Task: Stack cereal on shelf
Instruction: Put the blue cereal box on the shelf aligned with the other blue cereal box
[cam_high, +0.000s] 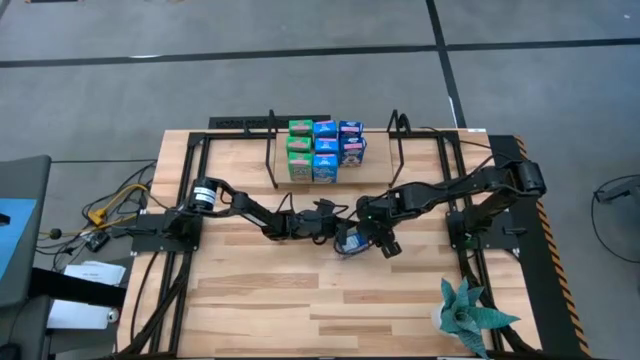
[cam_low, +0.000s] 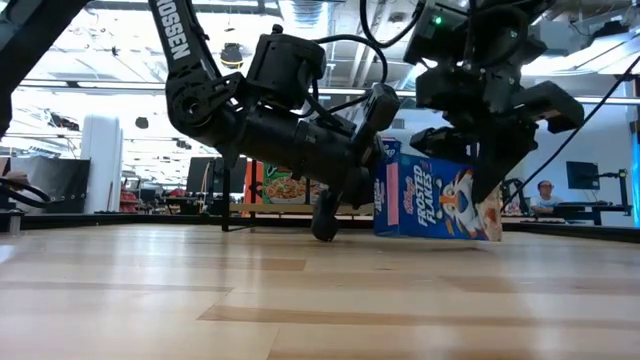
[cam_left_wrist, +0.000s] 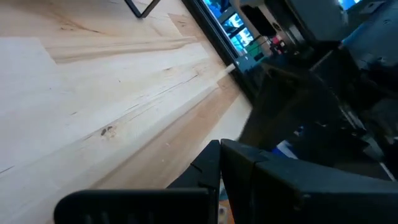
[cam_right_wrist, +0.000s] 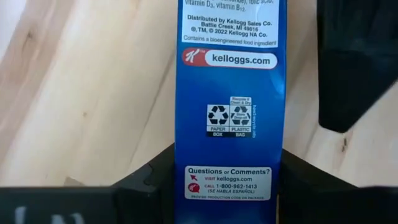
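Left arm lay low across the surface (cam_high: 250, 290), its end effector (cam_high: 322, 216) closed and holding nothing, tip resting on the wood just beside the loose box. In the low view the tip seemed to touch the box's near end, though the angle was poor and a slight gap could not be ruled out.

At mid-surface a dark blue cereal box (cam_low: 436, 198) stood on its long edge, printed front facing the low camera. On the shelf (cam_high: 335, 170) at the back, between the black wire uprights (cam_high: 271, 150), other boxes (cam_high: 325, 150) sat packed in rows: green, light blue, dark blue.

Right arm reached in from the right, its end effector (cam_high: 372, 240) over the loose box. The wrist view showed the fingers (cam_right_wrist: 152, 180) pressing both broad faces of the box, the narrow panel between them. Jaws were about half open, closed onto the box, which had not left the wood.

Handling judgement: light, thin cardboard, stiff along the edges but apt to dent on the broad faces. Glossy print may slip. Best held low and centred across the narrow width, with a modest squeeze, so it doesn't swing.
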